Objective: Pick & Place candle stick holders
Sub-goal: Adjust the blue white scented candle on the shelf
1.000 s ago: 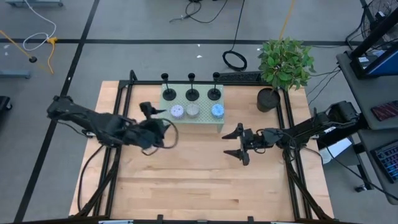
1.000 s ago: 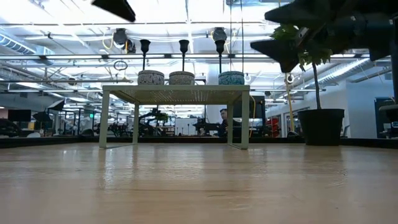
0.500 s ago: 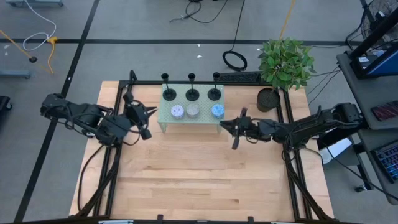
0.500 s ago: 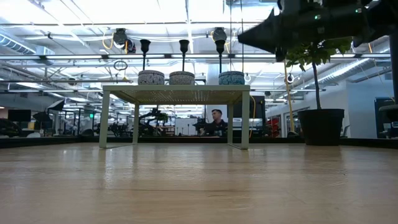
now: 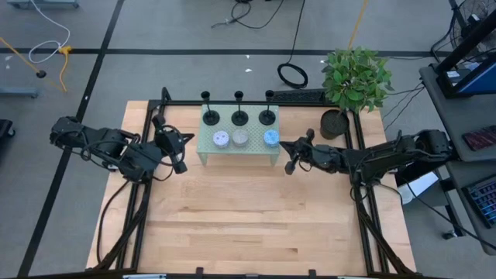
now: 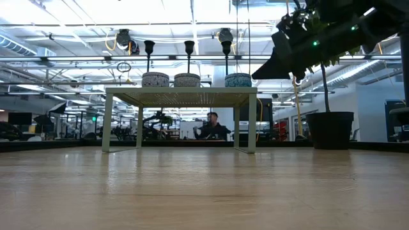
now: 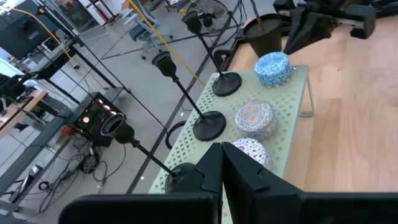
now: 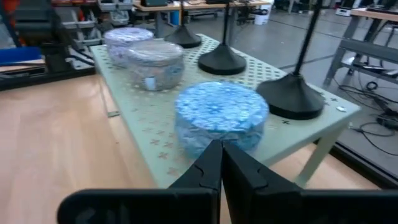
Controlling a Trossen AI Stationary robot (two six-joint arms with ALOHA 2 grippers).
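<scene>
Three black candle stick holders (image 5: 210,116) (image 5: 239,116) (image 5: 267,116) stand upright on their disc bases along the far edge of the green stand (image 5: 232,152). In front of them sit three round tins (image 5: 241,138). My left gripper (image 5: 183,142) hovers shut just left of the stand, its closed fingers (image 7: 221,163) pointing toward the nearest holder base (image 7: 177,174). My right gripper (image 5: 288,153) hovers shut at the stand's right end, its fingertips (image 8: 221,148) just right of the blue tin (image 8: 221,117). Neither touches anything.
A potted plant in a black pot (image 5: 335,124) stands at the far right, close behind my right arm. Black frame rails (image 5: 147,194) run along the table's sides. Bare wood tabletop (image 5: 248,217) spreads toward the near edge. A person (image 6: 211,126) sits beyond the table.
Both grippers have shut on nothing. My left gripper has drawn back toward the table's left edge, beside the stand. My right gripper has gone toward the far edge and the stand's right end, turning as it went. The holders and tins have not moved.
</scene>
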